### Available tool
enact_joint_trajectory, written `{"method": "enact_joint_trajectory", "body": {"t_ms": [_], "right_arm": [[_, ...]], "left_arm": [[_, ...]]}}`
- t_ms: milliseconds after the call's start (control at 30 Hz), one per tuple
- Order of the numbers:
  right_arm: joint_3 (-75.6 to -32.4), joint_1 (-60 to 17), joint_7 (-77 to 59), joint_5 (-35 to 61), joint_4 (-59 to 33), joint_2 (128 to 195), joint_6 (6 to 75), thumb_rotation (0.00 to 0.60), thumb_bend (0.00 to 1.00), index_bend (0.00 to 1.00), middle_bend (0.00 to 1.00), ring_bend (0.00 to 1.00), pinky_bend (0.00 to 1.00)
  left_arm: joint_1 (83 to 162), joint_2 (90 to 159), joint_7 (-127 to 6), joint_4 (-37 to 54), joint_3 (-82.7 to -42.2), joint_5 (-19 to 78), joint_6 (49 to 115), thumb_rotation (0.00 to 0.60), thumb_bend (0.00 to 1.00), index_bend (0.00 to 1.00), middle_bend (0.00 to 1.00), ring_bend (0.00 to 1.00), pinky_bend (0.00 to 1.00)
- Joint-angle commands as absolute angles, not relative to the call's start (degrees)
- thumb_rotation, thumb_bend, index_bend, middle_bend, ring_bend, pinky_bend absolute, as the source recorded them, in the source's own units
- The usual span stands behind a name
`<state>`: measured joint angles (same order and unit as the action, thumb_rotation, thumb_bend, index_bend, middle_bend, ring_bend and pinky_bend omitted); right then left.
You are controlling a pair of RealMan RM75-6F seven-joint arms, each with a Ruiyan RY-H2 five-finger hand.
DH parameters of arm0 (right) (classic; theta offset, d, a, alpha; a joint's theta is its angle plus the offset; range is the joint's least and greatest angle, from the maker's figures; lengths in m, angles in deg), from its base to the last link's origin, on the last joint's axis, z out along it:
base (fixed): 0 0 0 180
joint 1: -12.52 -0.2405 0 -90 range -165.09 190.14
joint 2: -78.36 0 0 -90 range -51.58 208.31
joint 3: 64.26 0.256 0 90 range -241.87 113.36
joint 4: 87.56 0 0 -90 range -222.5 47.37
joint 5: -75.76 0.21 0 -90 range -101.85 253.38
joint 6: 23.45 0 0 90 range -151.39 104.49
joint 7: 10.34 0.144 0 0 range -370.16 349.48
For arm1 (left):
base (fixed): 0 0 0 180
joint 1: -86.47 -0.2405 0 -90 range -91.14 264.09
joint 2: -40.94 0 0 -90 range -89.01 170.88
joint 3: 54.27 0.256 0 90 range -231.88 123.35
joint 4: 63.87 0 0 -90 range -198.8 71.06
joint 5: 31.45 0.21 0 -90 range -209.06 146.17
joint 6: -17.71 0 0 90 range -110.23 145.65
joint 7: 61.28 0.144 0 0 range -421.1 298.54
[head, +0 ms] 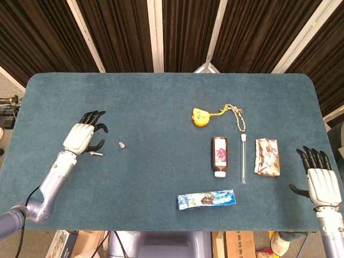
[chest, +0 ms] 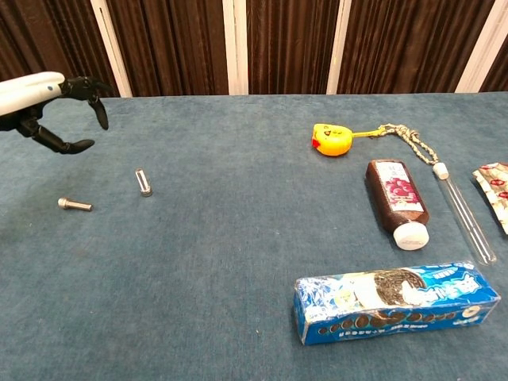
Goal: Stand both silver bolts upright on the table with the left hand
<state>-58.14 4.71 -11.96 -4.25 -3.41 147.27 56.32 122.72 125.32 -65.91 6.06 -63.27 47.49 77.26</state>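
Note:
One silver bolt (chest: 144,182) (head: 122,145) stands upright on the blue table, alone. The other silver bolt (chest: 75,205) (head: 97,153) lies on its side to the left of it. My left hand (head: 83,134) (chest: 54,101) hovers above the lying bolt with its fingers apart and nothing in them. My right hand (head: 321,181) rests open near the table's right front corner, far from both bolts.
To the right lie a yellow tape measure with a cord (head: 201,116), a brown bottle (head: 219,155), a glass tube (head: 243,159), a snack packet (head: 267,156) and a blue biscuit pack (head: 206,199).

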Motion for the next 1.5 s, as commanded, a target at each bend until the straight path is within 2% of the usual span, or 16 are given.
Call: {"method": "enact_joint_trajectory", "body": {"t_ms": [33, 267, 533, 1500], "right_arm": [[-58.1, 4.7, -11.9, -4.2, -3.4, 147.2, 56.4, 0.6, 0.11, 0.13, 0.09, 0.05, 0.0], [-57.9, 4.8, -11.5, -3.8, -3.4, 147.0, 56.2, 0.6, 0.11, 0.13, 0.09, 0.05, 0.0], [-58.0, 4.8, -11.4, -3.7, -3.4, 147.1, 56.0, 0.6, 0.11, 0.13, 0.09, 0.05, 0.0], [-57.7, 4.7, -11.3, -2.9, -3.7, 147.4, 55.4, 0.6, 0.11, 0.13, 0.09, 0.05, 0.0]], "left_arm": [[121.3, 121.7, -50.9, 12.8, -61.7, 42.1, 75.8, 0.6, 0.51, 0.45, 0.04, 0.0, 0.0], [120.6, 122.0, -41.7, 14.8, -60.6, 36.9, 74.9, 0.6, 0.5, 0.44, 0.04, 0.0, 0.0], [120.9, 124.4, -38.1, 12.5, -59.5, 32.7, 71.9, 0.6, 0.45, 0.41, 0.04, 0.0, 0.0], [122.8, 131.6, -37.9, 5.4, -59.7, 35.2, 72.6, 0.6, 0.47, 0.5, 0.08, 0.0, 0.0]]}}
